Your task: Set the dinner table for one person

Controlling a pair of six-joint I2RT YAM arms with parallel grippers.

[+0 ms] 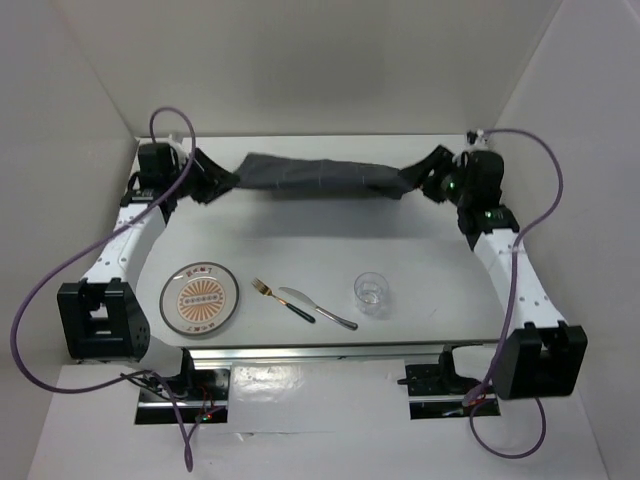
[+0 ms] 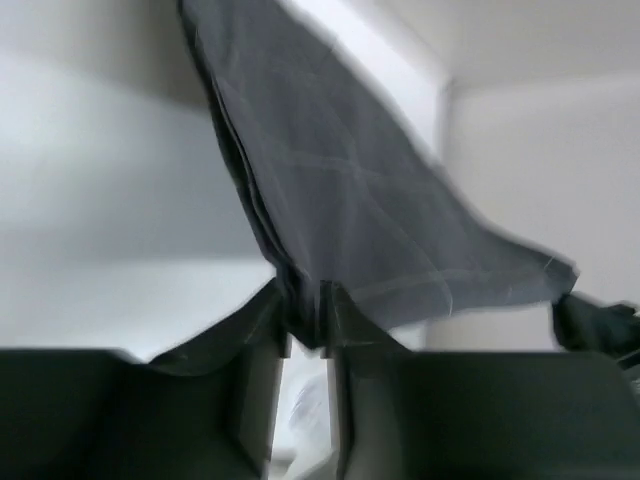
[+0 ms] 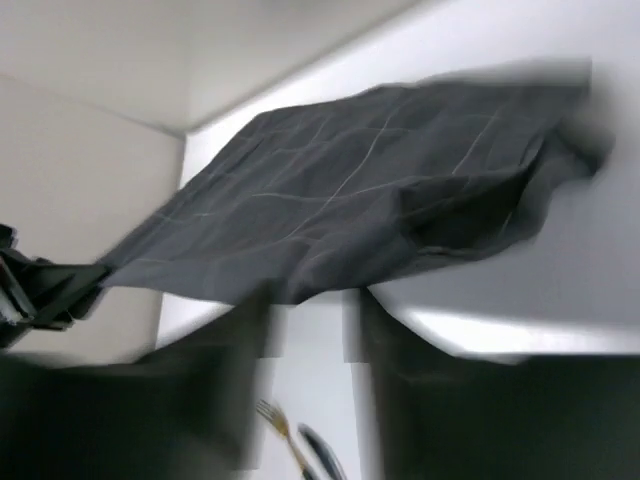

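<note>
— How does the worktop (image 1: 330, 240) look to us?

— Plain, white and flat. It fills the floor between the white walls (image 1: 320, 60). A plate (image 1: 199, 299), fork (image 1: 263, 289), knife (image 1: 318, 308) and glass (image 1: 371, 292) lie in a row along its near side.

— What can't we make out?

— Both wrist views are smeared. The left jaws stand partly open, letting go of an edge of the dark grid cloth (image 1: 315, 175). The right jaws blur under the cloth's edge, so we cannot tell whether they grip it.

— And the cloth?

— It stretches between both sets of jaws over the worktop's far side.
</note>
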